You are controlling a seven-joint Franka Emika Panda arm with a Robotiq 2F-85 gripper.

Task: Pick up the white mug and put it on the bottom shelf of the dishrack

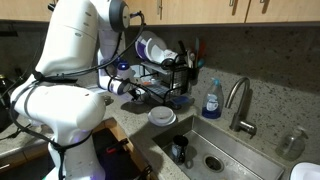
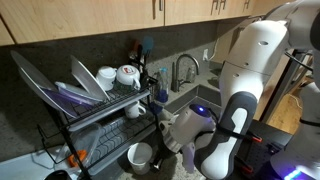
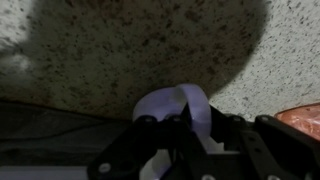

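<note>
white robot arm [image 2: 250,70] beside dishrack | black wire two-tier dishrack [image 2: 88,112], plates on upper tier | dark bottom shelf [image 2: 100,142] of dishrack | gripper [image 2: 152,120] at dishrack's lower tier, pinching mug | small plain white ceramic mug [image 3: 182,104] between fingers, at the bottom shelf's front; resting or lifted, cannot tell

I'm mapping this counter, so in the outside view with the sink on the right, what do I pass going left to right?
White robot arm → black wire dishrack → blue soap bottle → curved metal faucet.
</note>
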